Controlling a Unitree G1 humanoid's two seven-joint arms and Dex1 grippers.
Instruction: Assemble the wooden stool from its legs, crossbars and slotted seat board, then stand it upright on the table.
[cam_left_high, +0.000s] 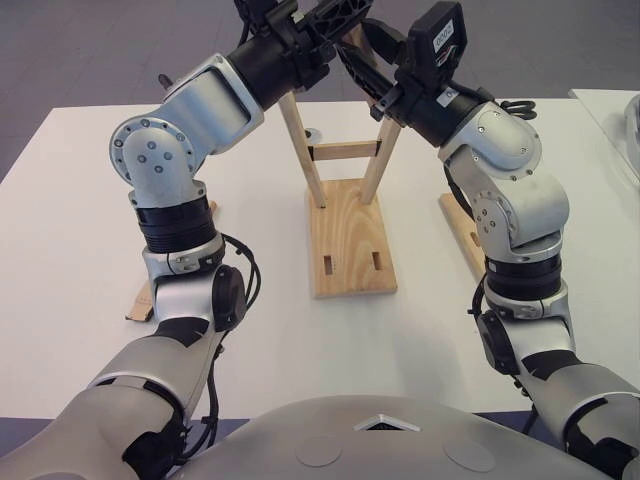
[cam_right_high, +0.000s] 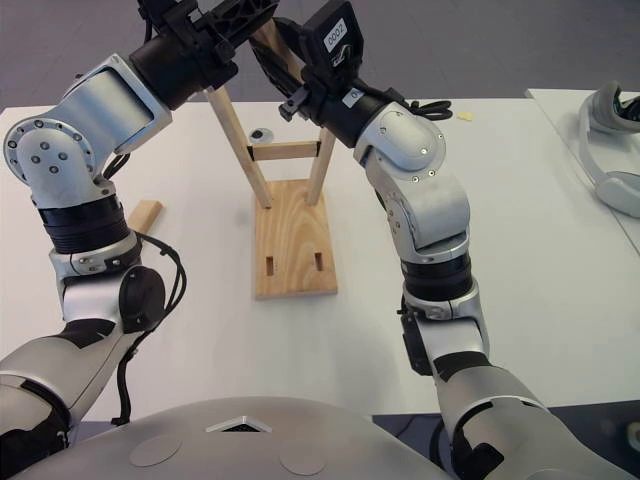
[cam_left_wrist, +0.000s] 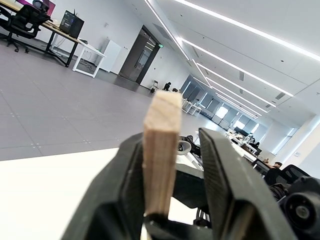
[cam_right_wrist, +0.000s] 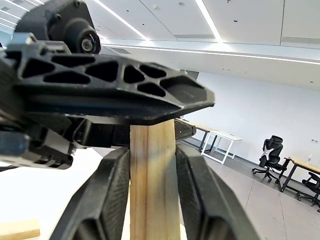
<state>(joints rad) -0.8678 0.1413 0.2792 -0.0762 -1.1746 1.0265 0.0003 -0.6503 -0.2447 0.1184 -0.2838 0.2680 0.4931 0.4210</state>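
Observation:
The slotted seat board (cam_left_high: 350, 245) lies flat mid-table, its two near slots bare. Two legs (cam_left_high: 303, 150) (cam_left_high: 381, 160) stand in its far end, joined by a crossbar (cam_left_high: 345, 151). Above this frame a separate wooden bar (cam_left_high: 354, 40) is held in the air. My left gripper (cam_left_high: 335, 20) comes from the left and is open around the bar (cam_left_wrist: 161, 150). My right gripper (cam_left_high: 372, 72) comes from the right, shut on the same bar (cam_right_wrist: 152, 185), with the left gripper's finger (cam_right_wrist: 115, 95) crossing just above. The arms hide the leg tops.
A loose wooden piece (cam_left_high: 140, 300) lies on the table behind my left arm, and another (cam_left_high: 462, 230) lies behind my right arm. A small round part (cam_right_high: 264, 133) sits beyond the frame. A white headset (cam_right_high: 610, 140) rests on the neighbouring table at right.

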